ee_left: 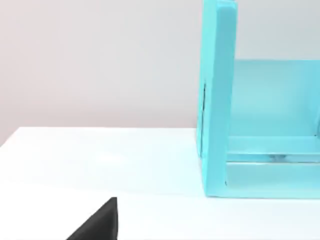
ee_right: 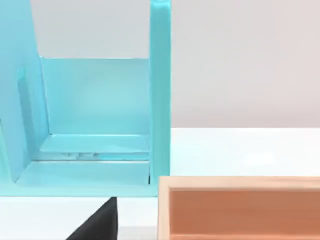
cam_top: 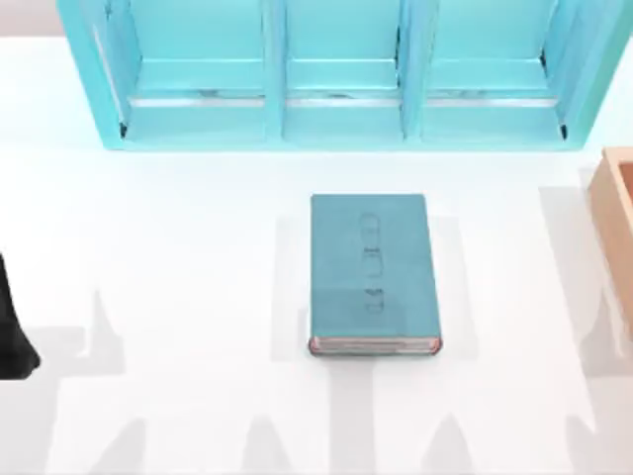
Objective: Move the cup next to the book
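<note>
The book (cam_top: 373, 274) is a thick teal-blue hardcover lying flat at the middle of the white table, with its pale, red-trimmed page edges facing the front. The cup is out of view. My left arm (cam_top: 12, 322) is a black shape parked at the table's left edge, far from the book. A black part of my left gripper (ee_left: 100, 224) juts into the left wrist view over bare table. In the right wrist view a black part of my right gripper (ee_right: 100, 222) sits beside a wooden box.
A large turquoise shelf unit (cam_top: 336, 74) with three bays spans the back of the table; one end of it (ee_left: 219, 100) faces the left wrist and the other end (ee_right: 160, 95) faces the right wrist. An open wooden box (cam_top: 615, 233) stands at the right edge, its rim (ee_right: 240, 182) close to the right wrist.
</note>
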Robot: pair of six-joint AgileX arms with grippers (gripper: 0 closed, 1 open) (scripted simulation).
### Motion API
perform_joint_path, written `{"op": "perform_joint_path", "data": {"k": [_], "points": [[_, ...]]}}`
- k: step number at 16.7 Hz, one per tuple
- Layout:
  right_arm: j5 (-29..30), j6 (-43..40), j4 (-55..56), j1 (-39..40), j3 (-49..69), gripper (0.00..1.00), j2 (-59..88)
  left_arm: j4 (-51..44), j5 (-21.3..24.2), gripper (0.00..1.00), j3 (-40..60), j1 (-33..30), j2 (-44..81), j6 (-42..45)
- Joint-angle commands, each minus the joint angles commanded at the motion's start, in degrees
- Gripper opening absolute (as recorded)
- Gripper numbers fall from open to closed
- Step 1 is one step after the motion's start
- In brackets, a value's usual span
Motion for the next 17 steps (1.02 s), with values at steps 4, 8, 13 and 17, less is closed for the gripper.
{"op": "perform_joint_path", "data": {"k": [4,8,13,17], "points": [[0.00,0.00,0.00,0.00,0.00,1.00,0.00,-1.09,-0.20,1.00,1.60,0.07,1.70,1.71],[0.00,0.00,0.00,0.00,0.00,1.00,0.00,-7.52,-0.98,1.00,10.17,0.87,12.01,12.35],[0.00,0.00,0.00,0.00,0.00,1.00,0.00,-22.12,-1.73,1.00,26.08,4.68,34.40,38.50],[0.00,0.00,0.00,0.00,0.00,1.00,0.00,-36.05,-1.89,1.00,38.56,10.23,55.19,65.60]]}}
